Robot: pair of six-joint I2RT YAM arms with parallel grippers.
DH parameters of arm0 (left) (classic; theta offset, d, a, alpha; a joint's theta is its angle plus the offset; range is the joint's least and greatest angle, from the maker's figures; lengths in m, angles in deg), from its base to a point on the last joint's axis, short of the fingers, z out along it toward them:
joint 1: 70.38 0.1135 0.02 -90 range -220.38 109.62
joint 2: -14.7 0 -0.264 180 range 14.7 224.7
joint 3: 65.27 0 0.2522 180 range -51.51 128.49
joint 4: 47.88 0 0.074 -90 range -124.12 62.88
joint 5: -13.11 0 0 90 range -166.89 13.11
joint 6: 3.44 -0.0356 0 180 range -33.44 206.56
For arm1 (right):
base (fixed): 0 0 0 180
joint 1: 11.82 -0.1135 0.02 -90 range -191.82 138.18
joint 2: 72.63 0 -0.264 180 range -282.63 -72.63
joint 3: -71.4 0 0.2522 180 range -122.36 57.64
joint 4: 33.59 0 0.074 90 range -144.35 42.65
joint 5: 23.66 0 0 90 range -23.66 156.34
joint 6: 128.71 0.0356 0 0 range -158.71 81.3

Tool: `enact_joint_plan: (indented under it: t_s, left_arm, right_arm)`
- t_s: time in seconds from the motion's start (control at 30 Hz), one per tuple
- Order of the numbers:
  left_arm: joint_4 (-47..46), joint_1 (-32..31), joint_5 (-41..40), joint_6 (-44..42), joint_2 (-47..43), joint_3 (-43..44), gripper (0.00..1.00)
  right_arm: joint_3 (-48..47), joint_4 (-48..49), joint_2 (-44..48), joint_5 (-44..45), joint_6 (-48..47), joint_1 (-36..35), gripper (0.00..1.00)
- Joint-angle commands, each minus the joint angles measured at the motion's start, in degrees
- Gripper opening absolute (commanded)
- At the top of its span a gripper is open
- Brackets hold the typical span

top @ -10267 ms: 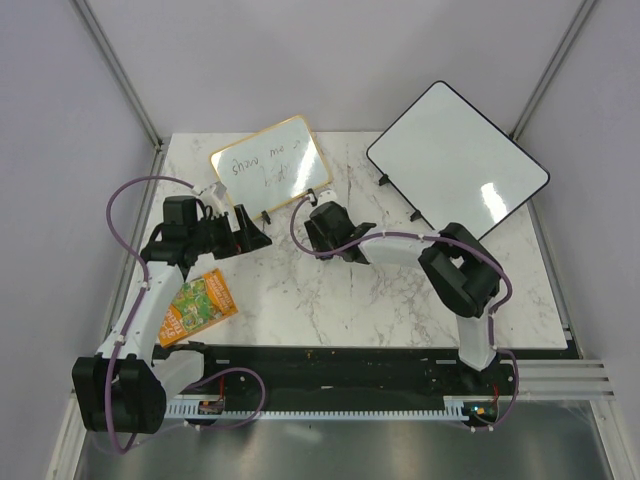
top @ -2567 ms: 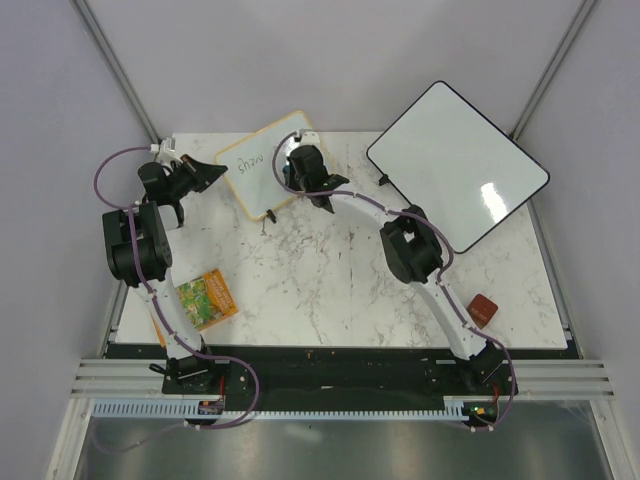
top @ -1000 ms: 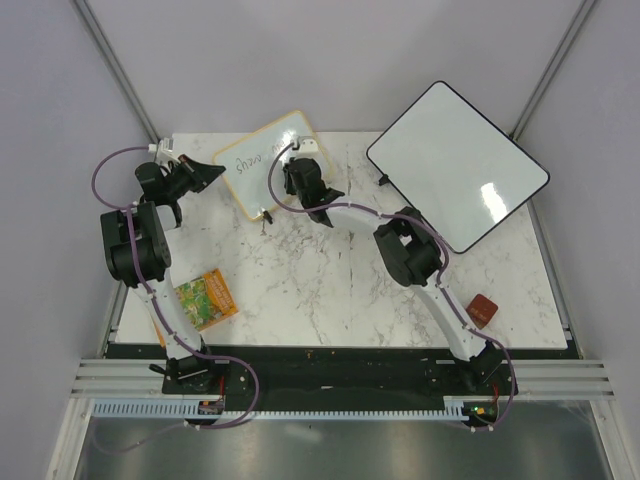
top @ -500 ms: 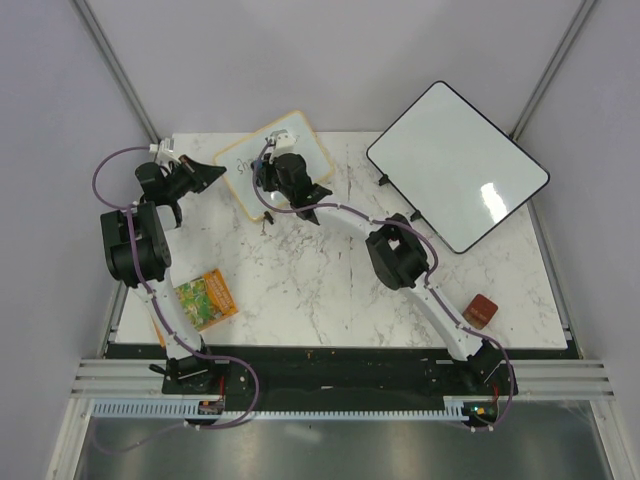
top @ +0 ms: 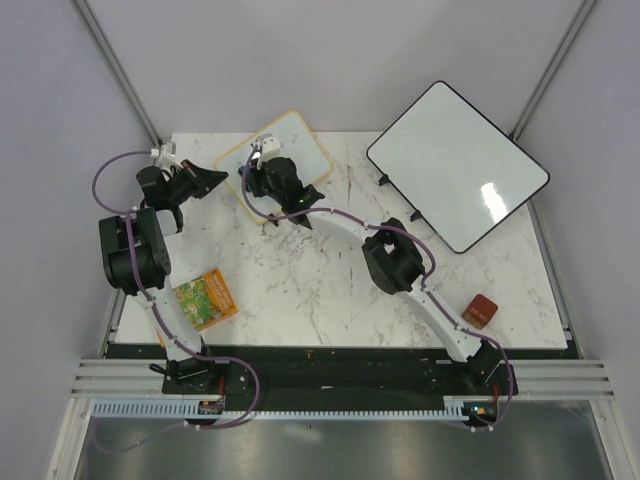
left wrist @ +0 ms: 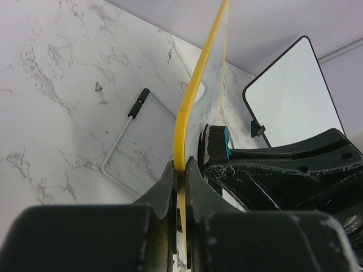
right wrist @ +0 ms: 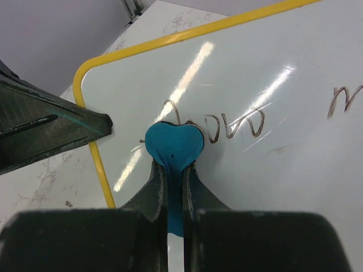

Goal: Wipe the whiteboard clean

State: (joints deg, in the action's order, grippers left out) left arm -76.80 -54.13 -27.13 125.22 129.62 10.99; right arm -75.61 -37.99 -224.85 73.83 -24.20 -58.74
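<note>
Bright overhead light streaks glare across the whiteboard (right wrist: 244, 96); the left fingers (left wrist: 161, 190) look soft, perhaps defocused.

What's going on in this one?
Two arms are working on the small yellow-framed whiteboard. The left gripper is shut on the board's edge, steadying it. The right gripper is shut on a blue eraser pad, which appears pressed against the board's face at the end of the dark handwriting nearest the left gripper. There are letters left to wipe, so the erasing is not finished.
</note>
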Motion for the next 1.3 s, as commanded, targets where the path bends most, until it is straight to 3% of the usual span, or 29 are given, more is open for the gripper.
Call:
enact_joint_plan:
  t_s: [0.0, 0.4, 0.7, 1.03, 1.27]
  left_arm:
    - [4.35, -1.13, 1.31, -5.69, -3.64, -3.00, 0.02]
    - [9.54, -2.10, 2.01, -9.12, -7.33, -5.90, 0.02]
    - [10.95, -3.51, 1.92, -11.06, -7.86, -6.34, 0.02]
    - [13.31, -3.86, 2.27, -12.90, -10.93, -8.01, 0.02]
    - [14.64, -3.95, 2.63, -13.43, -13.40, -9.33, 0.02]
  right_arm:
    - [-1.40, 2.67, 1.49, -1.07, -0.27, -0.19, 0.00]
    - [-3.93, 4.17, 0.18, -4.85, -0.79, -1.51, 0.00]
    - [-8.51, -1.27, -3.17, 6.74, -1.23, -1.69, 0.00]
    - [-4.65, -1.20, -2.99, 0.34, 5.97, 3.50, 0.00]
    - [-0.70, -2.42, -2.64, 1.39, 8.78, 6.22, 0.00]
